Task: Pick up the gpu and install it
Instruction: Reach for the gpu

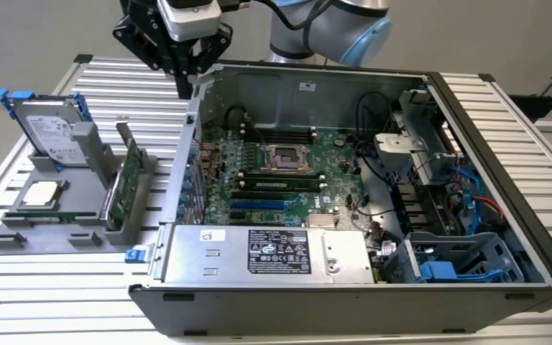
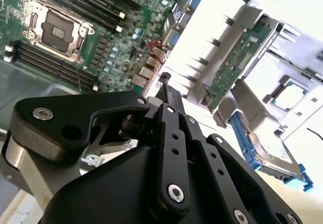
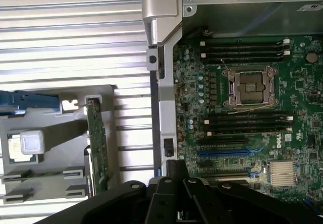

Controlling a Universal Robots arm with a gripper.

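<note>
Furthest left, the hard drive [image 1: 51, 129] stands in the gray holder [image 1: 37, 241]. The gpu [image 1: 123, 180] stands on edge at the holder's right side, untouched. Farther back and right, the gripper [image 1: 189, 88] hangs pinched closed and empty over the computer case's [image 1: 353, 309] left wall.

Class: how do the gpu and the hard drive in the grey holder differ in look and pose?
The gpu is a thin green circuit card; the hard drive is a thicker silver box with blue rails. The gpu stands on its long edge beside the computer case; the hard drive stands on end, farther from it. Both sit in the grey holder, outside the case.
</note>
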